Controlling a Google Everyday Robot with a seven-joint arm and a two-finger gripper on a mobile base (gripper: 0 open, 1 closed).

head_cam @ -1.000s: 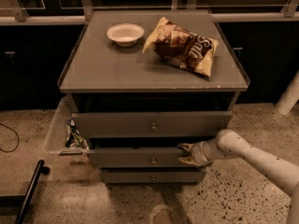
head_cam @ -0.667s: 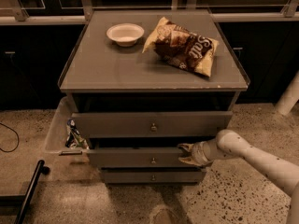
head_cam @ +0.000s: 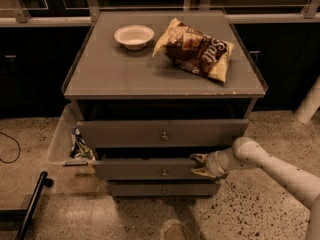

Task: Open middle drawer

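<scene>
Your gripper sits at the right end of the middle drawer, second of three in the grey cabinet. It is partly spread, not clamped. The drawer seems barely out, so most of the pull is yet to do.

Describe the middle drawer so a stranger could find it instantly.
Find the grey cabinet carrying a bowl and chip bag. On its front, the middle drawer sits between the top drawer and the bottom drawer. Only it has the gripper at its right end.
</scene>
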